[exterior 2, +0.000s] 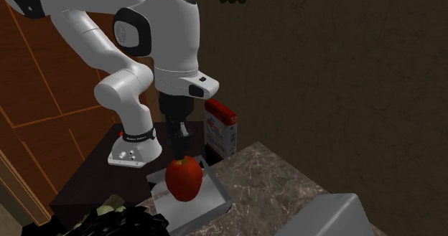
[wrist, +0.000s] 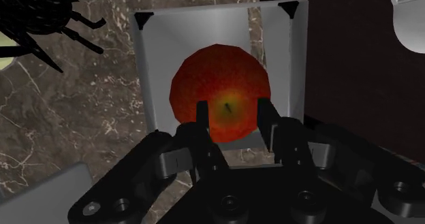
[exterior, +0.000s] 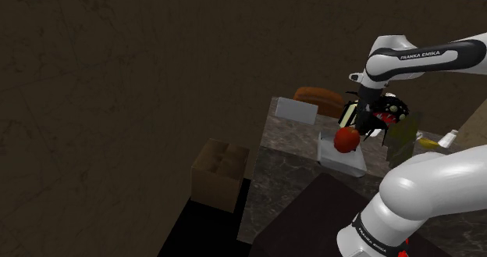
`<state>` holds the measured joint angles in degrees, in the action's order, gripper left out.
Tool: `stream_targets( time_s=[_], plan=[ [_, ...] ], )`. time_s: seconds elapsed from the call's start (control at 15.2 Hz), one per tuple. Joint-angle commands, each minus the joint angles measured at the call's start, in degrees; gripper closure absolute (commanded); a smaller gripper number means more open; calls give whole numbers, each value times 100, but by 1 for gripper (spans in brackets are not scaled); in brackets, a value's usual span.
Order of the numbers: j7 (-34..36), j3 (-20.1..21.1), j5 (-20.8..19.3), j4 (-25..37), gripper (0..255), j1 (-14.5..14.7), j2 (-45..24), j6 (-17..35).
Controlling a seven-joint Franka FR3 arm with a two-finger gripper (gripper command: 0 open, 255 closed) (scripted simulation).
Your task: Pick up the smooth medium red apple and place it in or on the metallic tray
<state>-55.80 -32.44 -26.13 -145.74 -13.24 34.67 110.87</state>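
Claw (wrist: 233, 110) closed on the red apple (wrist: 218, 73), held over the grey tray (wrist: 160, 73) on the marbled tabletop (wrist: 102, 120): pick-up is judged complete, while lowering and release into the tray are not yet done.

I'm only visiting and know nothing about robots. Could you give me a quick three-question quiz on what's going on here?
1. True or false: the gripper clasps the red apple between its fingers.
2. Pick one: the apple hangs over A) a sink, B) the grey tray, C) a plate.
3. Fill in: the carton standing behind the tray is red and ____.

Key: 1 true; 2 B; 3 white.
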Motion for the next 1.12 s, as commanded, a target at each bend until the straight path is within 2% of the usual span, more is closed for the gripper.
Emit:
stream_targets(
  time_s=[0.0, 0.26, 0.53, 1.06],
  plan=[
    [0, 0, 0, 0, 0, 0, 0, 0],
    [0, 0, 0, 0, 0, 0, 0, 0],
    [-36, 272, 207, 593, 0, 72, 147, -753],
    [-36, 272, 207, 593, 0, 71, 147, -753]
  ],
)
